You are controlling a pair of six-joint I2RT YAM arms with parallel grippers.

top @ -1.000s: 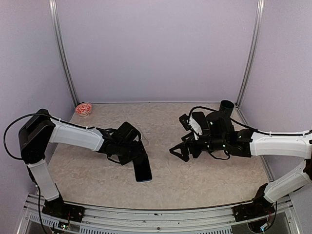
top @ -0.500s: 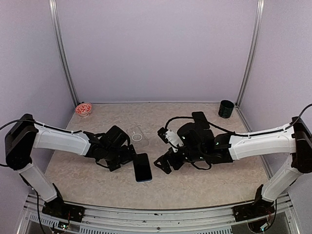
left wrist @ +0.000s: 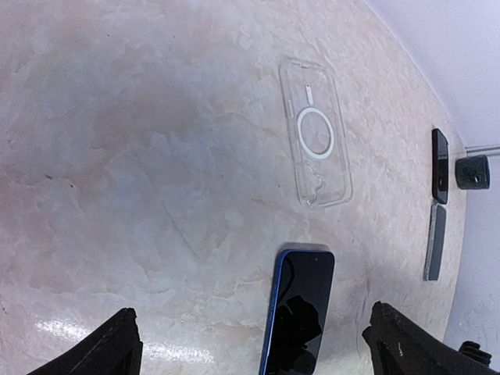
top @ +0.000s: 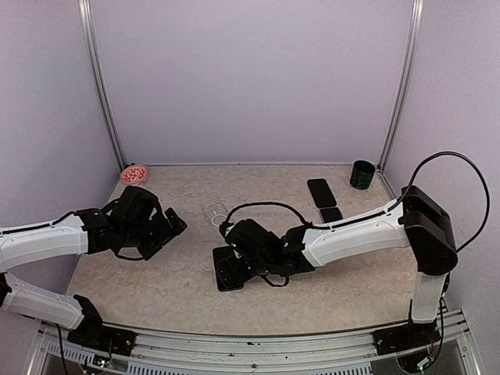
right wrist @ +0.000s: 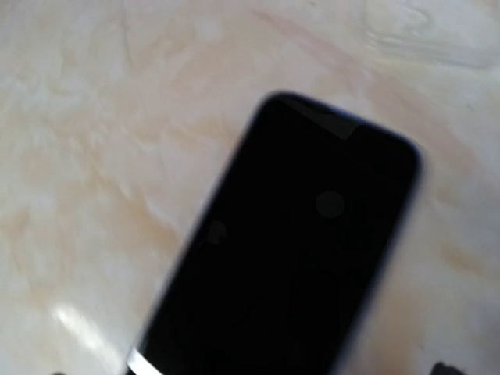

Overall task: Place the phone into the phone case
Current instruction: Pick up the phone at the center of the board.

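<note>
— Top view?
— The right gripper [top: 229, 266] hangs spread wide right over the phone [top: 227, 283]. The clear case [top: 215, 212] lies just beyond it. The left gripper [top: 173, 224] stands well aside.
— Left wrist?
— Fingers wide, nothing held. The phone lies just ahead, the case farther out.
— Right wrist?
— The phone sits blurred, directly beneath.

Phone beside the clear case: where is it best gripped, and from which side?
Probably grip the phone across its two long edges near mid-length, coming straight down from above. It lies flat, screen up, on the table, so only its thin sides are free, and its width is the shorter span.
</note>
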